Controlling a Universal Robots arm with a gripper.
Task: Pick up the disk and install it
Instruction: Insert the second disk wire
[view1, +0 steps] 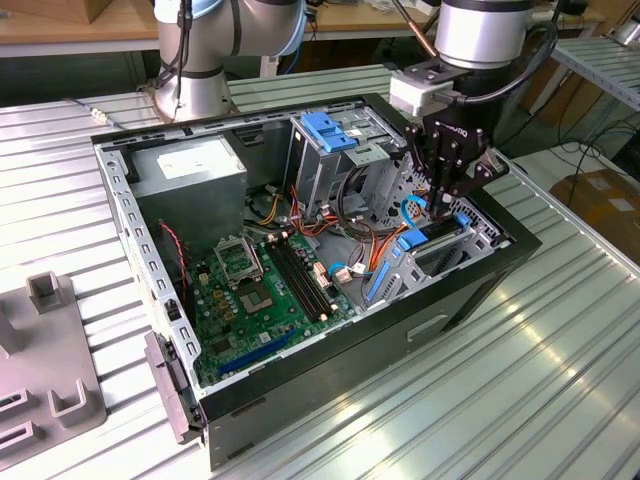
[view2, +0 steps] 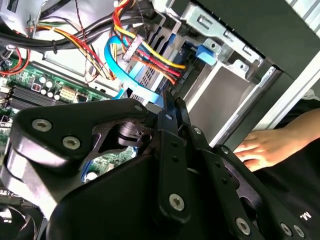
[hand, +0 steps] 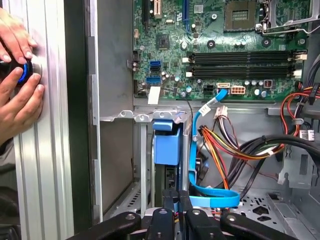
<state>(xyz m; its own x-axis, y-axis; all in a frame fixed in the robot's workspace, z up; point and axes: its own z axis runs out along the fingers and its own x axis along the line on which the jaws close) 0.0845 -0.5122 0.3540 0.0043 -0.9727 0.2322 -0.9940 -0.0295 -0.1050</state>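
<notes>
**Gripper directly over the disk's upper edge in the cage**

The open case lay on its side, with the metal cage at the exterior view's right. The disk appeared to sit on edge inside that cage. Only its blue-railed edge faced up, and its long axis ran along the cage wall toward the board.

The gripper hung straight above that edge, so the disk lay just below the tips. In both wrist views the fingers stood drawn together with almost no gap, and nothing was visible between them. Whether the tips touched the rail could not be told.

The disk's label and body were hidden by the cage walls and by the gripper itself. A blue cable and a bundle of coloured wires crowded just beside the slot. A person's hands showed outside the case, cut off at the picture's edge.
</notes>
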